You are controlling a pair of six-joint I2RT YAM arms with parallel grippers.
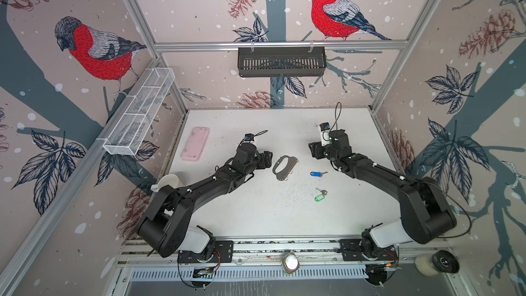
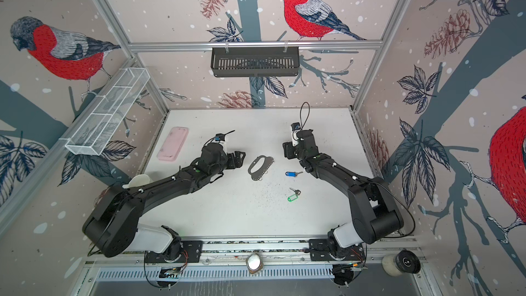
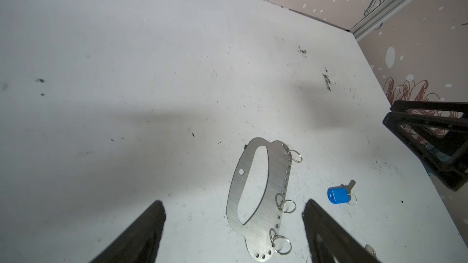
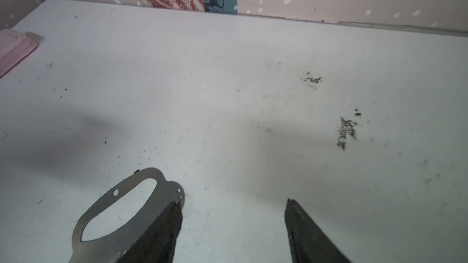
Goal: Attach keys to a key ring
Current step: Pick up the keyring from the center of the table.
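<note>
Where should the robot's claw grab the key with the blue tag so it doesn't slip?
Probably the blue tag, not the thin metal key. It lies flat on the table, so come straight down from above and pinch its two long sides; they sit close together.

In the right wrist view the key ring (image 4: 106, 202) runs off the frame edge, and one finger (image 4: 162, 234) of the right gripper (image 4: 234, 204) covers its holed side. The pink case (image 4: 15, 46), well apart from the key ring, is also cut off. A silver scrap (image 3: 370, 249) beyond the key ring's ringed side, cropped in the left wrist view, is perhaps a key.
</note>
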